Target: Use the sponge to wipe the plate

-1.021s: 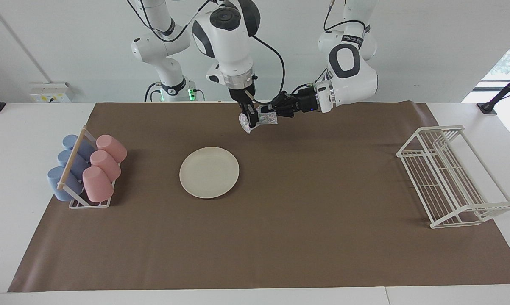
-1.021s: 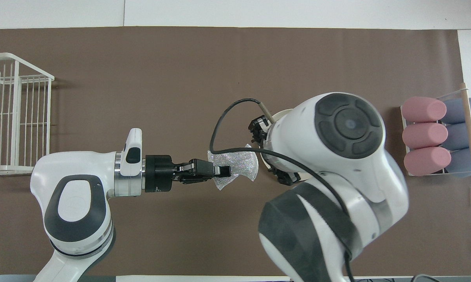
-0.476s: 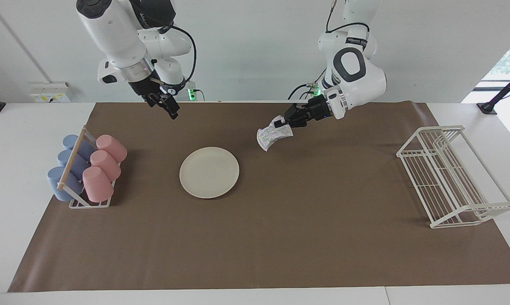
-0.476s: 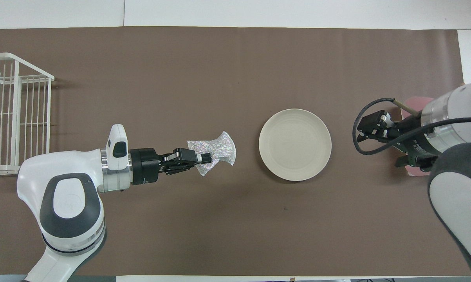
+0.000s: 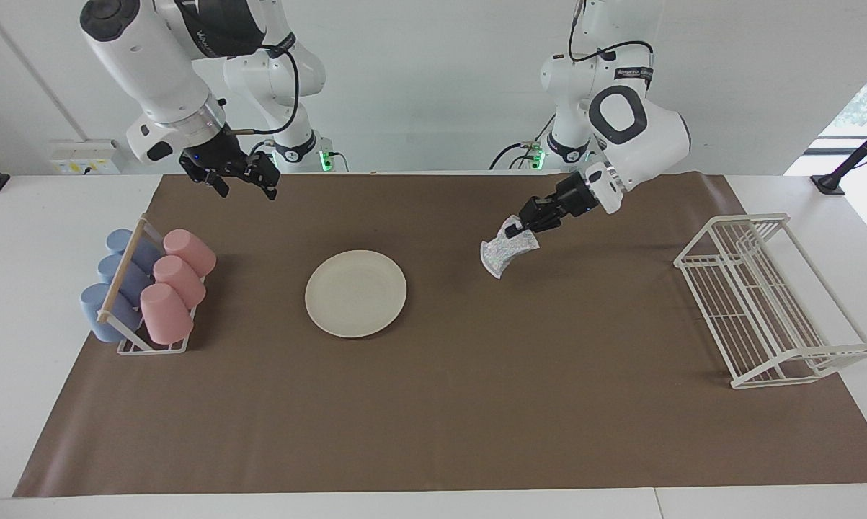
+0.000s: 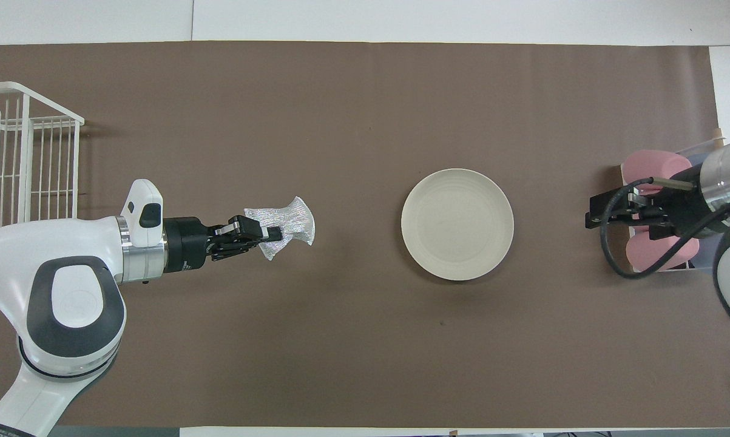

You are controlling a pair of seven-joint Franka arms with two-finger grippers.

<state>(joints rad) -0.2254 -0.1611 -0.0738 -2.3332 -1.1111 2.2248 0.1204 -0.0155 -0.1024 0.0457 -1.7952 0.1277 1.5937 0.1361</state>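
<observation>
The sponge (image 5: 507,252) is pinched in the left gripper (image 5: 521,228), whose fingertips are clamped together across the middle of it, so the silvery wad is left dangling in the air over the bare brown mat (image 5: 476,404), toward the left arm's end of the desk (image 5: 15,303). In the overhead view the same sponge (image 6: 283,222) is seen at roughly 9 o'clock from the plate (image 6: 457,224), well apart from it, with the left gripper (image 6: 269,233) stretched out flat toward the middle. The plate (image 5: 356,293) is sat flat on the mat around the centre of the desk, nothing on it, nothing touching it. The right gripper (image 5: 240,180) is held up in the air with its fingers spread wide apart and nothing between them; seen from above, the right gripper (image 6: 610,213) is parked over the cup holder (image 5: 134,317) at about 3 o'clock from the plate. That holder is loaded with pink cups (image 5: 176,281) and blue cups (image 5: 112,292) lying on their sides, at the right arm's end of the desk. A white wire rack (image 5: 765,299) is stood at the left arm's end, at about 9 o'clock from the sponge in the overhead view.
</observation>
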